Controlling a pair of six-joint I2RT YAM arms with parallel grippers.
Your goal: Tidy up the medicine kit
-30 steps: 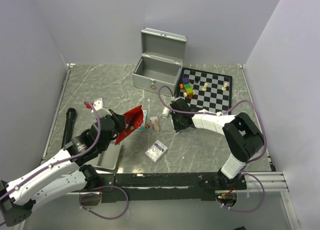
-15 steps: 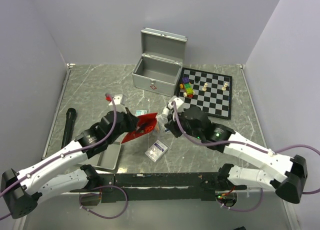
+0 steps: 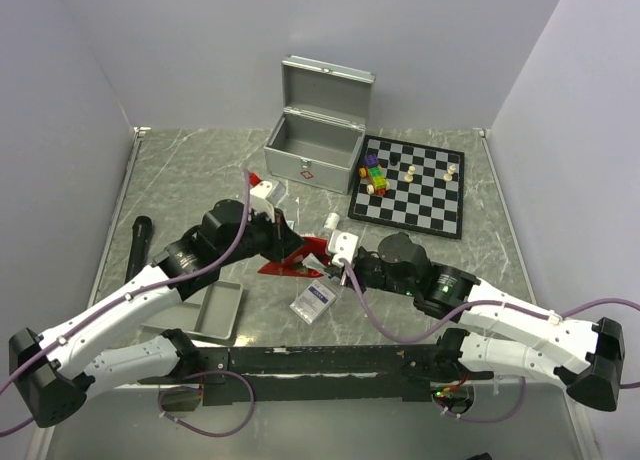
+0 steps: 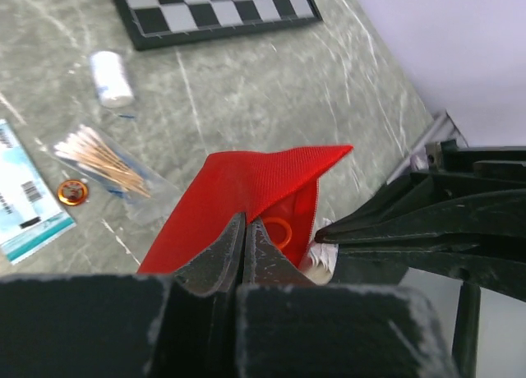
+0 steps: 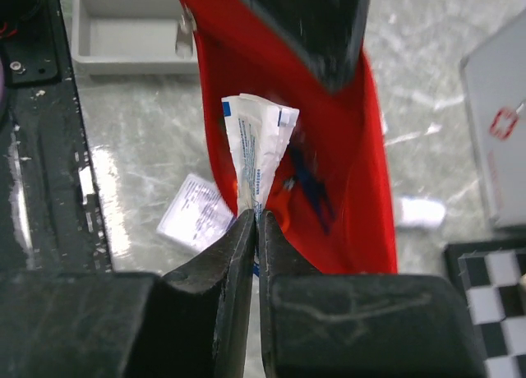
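Pouch (image 4: 267, 174) tight in left gripper (image 4: 245, 220)

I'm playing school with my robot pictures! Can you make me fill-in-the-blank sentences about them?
1. The left tool pinches a ____ pouch.
2. The right tool grips a paper packet that is blue and ____.
3. The lid of the medicine kit is ____.

Missing words: red, white, open.

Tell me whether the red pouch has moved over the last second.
Yes. The red pouch shifted right, away from the grey tray, toward the chessboard.
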